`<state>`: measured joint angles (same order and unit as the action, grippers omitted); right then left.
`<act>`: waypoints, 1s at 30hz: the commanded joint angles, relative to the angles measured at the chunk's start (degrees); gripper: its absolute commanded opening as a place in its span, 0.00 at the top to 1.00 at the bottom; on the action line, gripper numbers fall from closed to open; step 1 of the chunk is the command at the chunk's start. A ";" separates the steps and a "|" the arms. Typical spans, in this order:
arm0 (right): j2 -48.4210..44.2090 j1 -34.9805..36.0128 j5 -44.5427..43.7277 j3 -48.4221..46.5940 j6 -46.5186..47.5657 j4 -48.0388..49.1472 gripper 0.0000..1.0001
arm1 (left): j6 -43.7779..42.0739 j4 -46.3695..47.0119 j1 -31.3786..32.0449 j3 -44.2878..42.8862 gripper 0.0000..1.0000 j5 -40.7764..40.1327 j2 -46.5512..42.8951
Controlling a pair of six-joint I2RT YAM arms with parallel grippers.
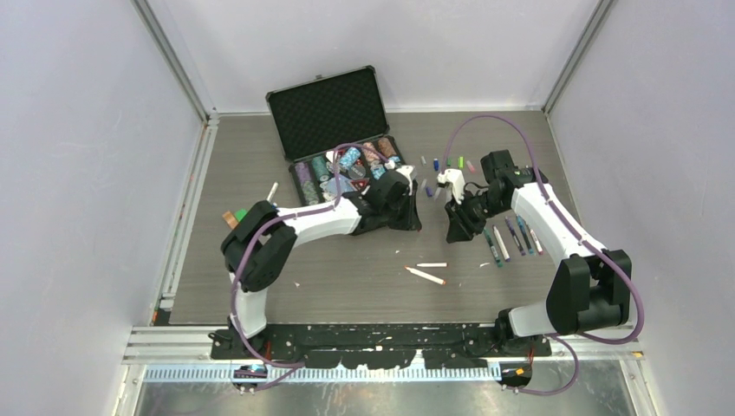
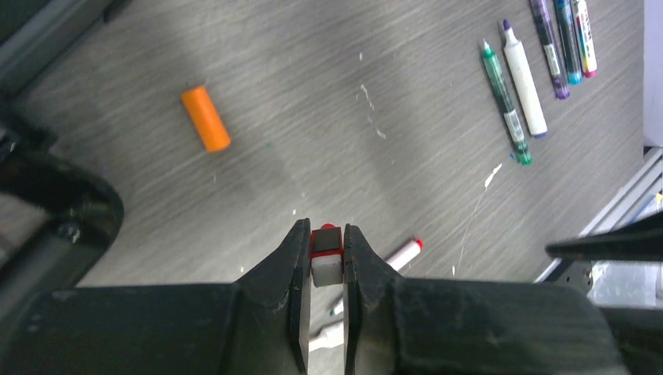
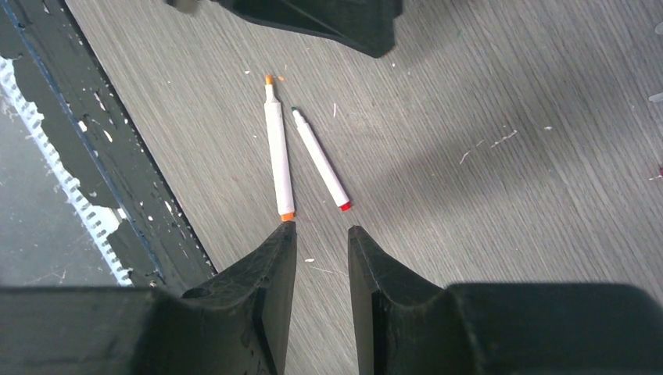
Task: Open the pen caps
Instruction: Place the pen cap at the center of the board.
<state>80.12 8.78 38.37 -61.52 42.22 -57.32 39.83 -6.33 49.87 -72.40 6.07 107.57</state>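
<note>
My left gripper (image 2: 326,234) is shut on a small white piece with a red end (image 2: 326,248), seen end on; it looks like a pen cap. It hangs above the table at mid-table (image 1: 414,213). An orange pen cap (image 2: 206,118) lies loose on the table. My right gripper (image 3: 322,230) is open and empty, just right of the left one (image 1: 457,227). Below it lie two uncapped white pens, an orange-ended one (image 3: 277,148) and a red-ended one (image 3: 320,160). Several more pens (image 1: 513,239) lie in a row at the right.
An open black case (image 1: 329,111) with poker chips (image 1: 347,163) stands at the back. Several small coloured caps (image 1: 449,162) lie behind the grippers. A pen (image 1: 272,191) and small orange and green pieces (image 1: 230,217) lie at the far left.
</note>
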 commanded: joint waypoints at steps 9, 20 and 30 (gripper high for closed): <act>-1.63 -0.74 -0.38 -1.94 -0.47 0.65 0.64 | -5.96 -5.10 0.30 -15.34 0.96 -1.65 11.19; -1.28 -1.06 -0.06 -2.03 -0.21 0.31 0.64 | -9.61 -11.05 0.23 -23.07 0.89 -3.33 16.53; -1.31 -1.34 0.21 -2.03 -0.03 0.09 0.64 | -11.55 -15.25 0.23 -27.06 0.83 -4.91 19.16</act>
<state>80.12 7.75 37.60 -61.52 41.87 -57.30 29.93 -19.25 49.87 -96.75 2.37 126.04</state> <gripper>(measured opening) 0.363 0.169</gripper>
